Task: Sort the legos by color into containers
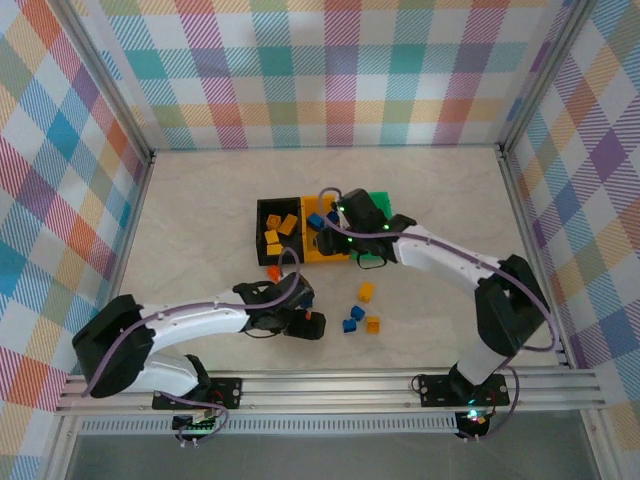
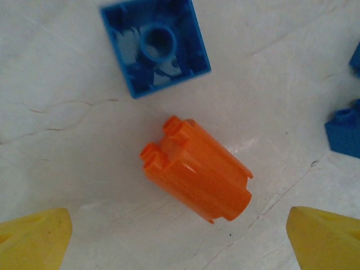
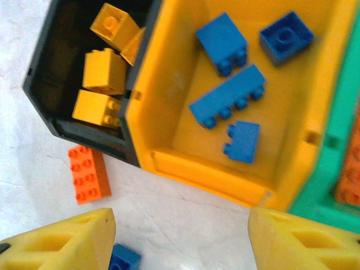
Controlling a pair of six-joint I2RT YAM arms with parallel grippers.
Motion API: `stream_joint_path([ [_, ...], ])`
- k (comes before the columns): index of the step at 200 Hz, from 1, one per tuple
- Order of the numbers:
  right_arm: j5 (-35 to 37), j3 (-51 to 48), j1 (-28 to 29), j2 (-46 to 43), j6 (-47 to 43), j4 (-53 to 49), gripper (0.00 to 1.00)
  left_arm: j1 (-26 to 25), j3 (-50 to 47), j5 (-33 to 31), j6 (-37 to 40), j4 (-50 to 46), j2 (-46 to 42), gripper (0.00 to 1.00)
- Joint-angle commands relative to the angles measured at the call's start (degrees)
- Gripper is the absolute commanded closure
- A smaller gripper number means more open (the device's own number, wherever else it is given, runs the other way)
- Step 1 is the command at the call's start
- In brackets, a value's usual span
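Sorting under way on my remote rig: the left gripper (image 2: 179, 241) hangs released over the counter (image 1: 200, 200). Its yellow fingers (image 2: 34, 239) are spread wide either side of an orange brick (image 2: 197, 180), which lies on its side and touches neither. Just beyond it an upturned blue brick (image 2: 156, 48) shows its hollow underside, and another blue piece (image 2: 344, 132) sits at the right edge of that wrist view.

The right gripper (image 3: 183, 242), also released and holding nothing, hovers above the near ends of the three bins, which stand side by side, touching. The black bin (image 3: 62, 50) holds yellow bricks (image 3: 104, 70). The yellow-orange bin (image 3: 208, 177) holds four blue bricks (image 3: 228, 95). The green bin (image 3: 320, 205) shows one orange piece (image 3: 349, 188) at the frame's edge. An oblong orange brick (image 3: 89, 173) lies on the counter just outside the black bin's corner.

From above, I see a loose yellow brick (image 1: 366, 291) and a loose blue brick (image 1: 356, 313), with two more beside them, lying between the arms and apart from the bins.
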Motion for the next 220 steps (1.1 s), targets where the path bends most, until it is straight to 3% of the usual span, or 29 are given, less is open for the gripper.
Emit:
stream_joint_path([
  [1, 0.6, -3.7, -1.0, -4.8, 1.8, 3.3, 0.35, -0.9, 2.2, -0.5, 0.8, 2.2, 2.5, 0.07],
  [24, 0.7, -6.4, -1.9, -8.0, 1.9, 3.2, 0.35, -1.2, 3.8, -0.7, 1.3, 2.9, 6.4, 0.19],
  [63, 0.8, -9.3, -2.7, -11.8, 1.9, 3.4, 0.35, -1.2, 6.0, -3.1, 2.5, 2.3, 9.9, 0.26],
  [85, 1.0, -10.5, -3.0, -13.0, 2.1, 3.6, 0.35, -1.2, 6.8, -3.6, 3.4, 2.2, 11.3, 0.36],
  [133, 1.0, -12.3, -3.5, -14.7, 2.4, 4.2, 0.35, -1.2, 7.6, -4.8, 4.0, 1.6, 12.0, 0.54],
  [164, 0.9, -12.8, -3.8, -15.0, 2.4, 4.3, 0.35, -1.2, 7.6, -5.0, 3.7, 0.6, 11.1, 0.61],
  [196, 0.7, -13.5, -4.0, -15.4, 2.8, 4.7, 0.35, -1.2, 7.9, -4.9, 3.0, -1.5, 7.7, 0.59],
  [203, 0.7, -13.6, -4.2, -15.5, 2.8, 4.6, 0.35, -1.2, 8.0, -4.7, 2.9, -2.0, 7.0, 0.54],
  [220, 0.5, -14.0, -4.4, -15.9, 2.9, 5.0, 0.34, -1.3, 8.2, -5.4, 2.5, -3.4, 5.9, 0.29],
])
